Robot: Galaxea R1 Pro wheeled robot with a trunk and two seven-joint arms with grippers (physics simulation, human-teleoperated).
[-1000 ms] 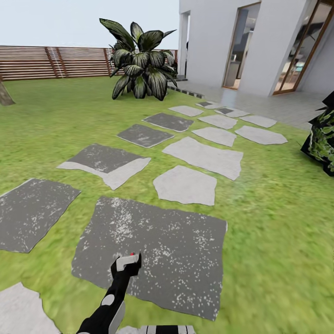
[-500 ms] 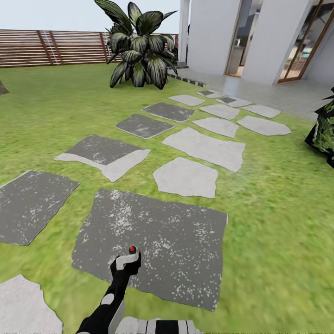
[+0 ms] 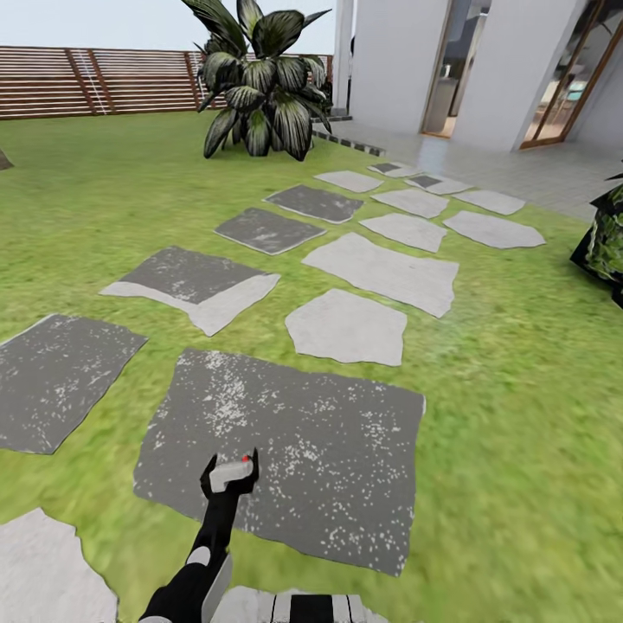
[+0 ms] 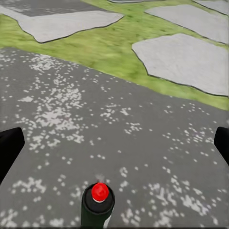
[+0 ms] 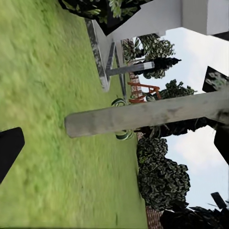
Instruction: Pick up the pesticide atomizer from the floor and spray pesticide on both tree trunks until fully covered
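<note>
Head view: our left gripper is wide open around pesticide atomizer, grey head and red dot up, over large dark paving slab amid lawn. Striped-leaf plant, slat fence, house wall lie beyond.

Left wrist view adds atomizer's red-capped top between 2 dark fingertips, slab below.

Right wrist view alone gives pale tree trunk rising from grass; our right gripper fingers spread wide, released.

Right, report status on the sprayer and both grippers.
Left gripper: fingers flank pesticide atomizer, wide open, not clamped. Right gripper open, empty. One tree trunk in right wrist view. Ahead: lawn, paving stones, nothing blocking.
</note>
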